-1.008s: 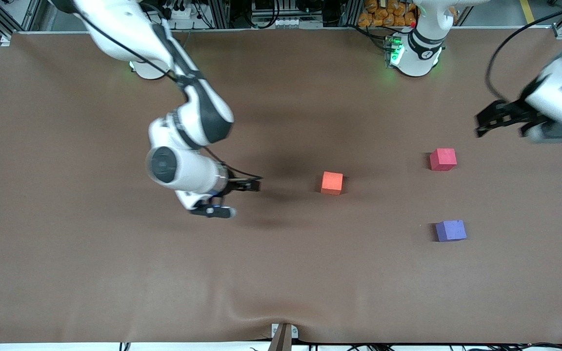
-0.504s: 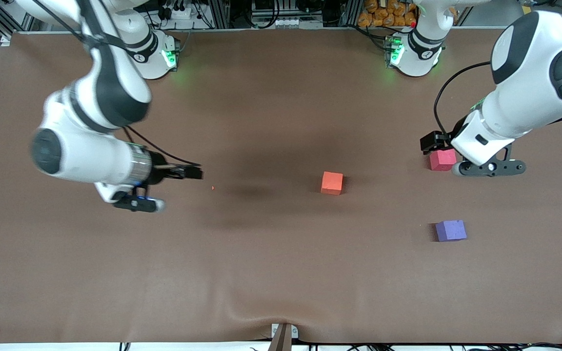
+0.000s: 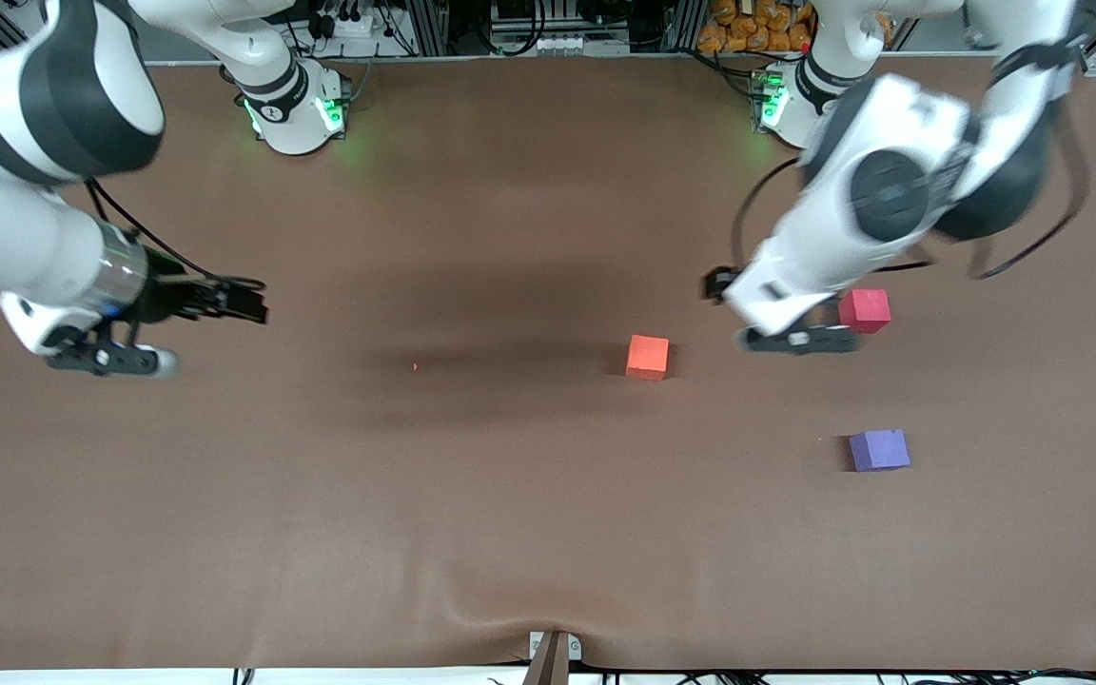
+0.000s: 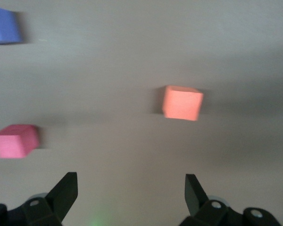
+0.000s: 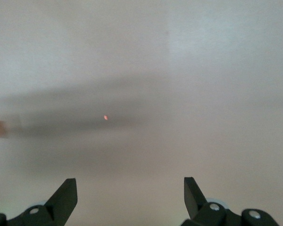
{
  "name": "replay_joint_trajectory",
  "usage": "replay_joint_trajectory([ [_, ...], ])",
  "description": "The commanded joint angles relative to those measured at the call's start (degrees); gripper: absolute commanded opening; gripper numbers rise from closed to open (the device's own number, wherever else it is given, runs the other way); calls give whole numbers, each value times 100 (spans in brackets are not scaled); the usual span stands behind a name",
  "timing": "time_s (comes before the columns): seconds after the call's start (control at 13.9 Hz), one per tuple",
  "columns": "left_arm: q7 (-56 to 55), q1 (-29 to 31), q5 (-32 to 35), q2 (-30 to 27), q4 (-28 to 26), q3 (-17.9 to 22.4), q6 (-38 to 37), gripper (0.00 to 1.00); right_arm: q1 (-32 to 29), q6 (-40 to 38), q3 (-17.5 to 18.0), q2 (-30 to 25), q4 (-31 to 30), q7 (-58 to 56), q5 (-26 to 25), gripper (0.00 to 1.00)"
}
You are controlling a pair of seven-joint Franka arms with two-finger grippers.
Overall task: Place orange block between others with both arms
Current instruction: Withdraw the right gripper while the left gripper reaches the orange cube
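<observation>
Orange block [image 3: 648, 357] sits flat on the brown table cover [image 3: 510, 495] about mid-table, untouched, with bare cover on all four sides. Red-pink cube [image 3: 865, 310] lies toward the left arm's end of the table, farther from the front camera; purple-blue cube [image 3: 879, 449] lies at about the same distance along the table but nearer the camera. The two are well apart, and the gap between them is bare cover. Orange block is offset from that gap toward the right arm's end. Left gripper [image 4: 129, 190] hangs in the air over the cover between orange block and red-pink cube, jaws spread wide, nothing held; its wrist view shows all three cubes apart from the fingertips [image 4: 66, 186]. Left arm's body overlaps the edge of the red-pink cube in the front view. Right gripper [image 3: 242, 303] is up over bare cover toward the right arm's end, well apart from every cube, jaws wide and empty. A tiny orange speck [image 3: 415, 366] lies on the cover between right gripper and orange block. Cover shows a ripple at the edge nearest the camera.
</observation>
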Motion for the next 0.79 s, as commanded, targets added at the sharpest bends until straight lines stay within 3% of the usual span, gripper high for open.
replay_joint_trajectory([
  [0.0, -340, -426, 199, 835, 495, 35, 460, 100, -310, -288, 140, -358, -19, -460, -206, 100],
  [0.29, -358, -682, 744, 1468, 469, 26, 1103, 100, -461, -789, 132, -411, 482, -541, -215, 100],
  [0.72, -358, -875, 902, 1970, 329, 35, 1527, 100, -618, -1018, 96, -745, 509, -1144, -452, 100],
])
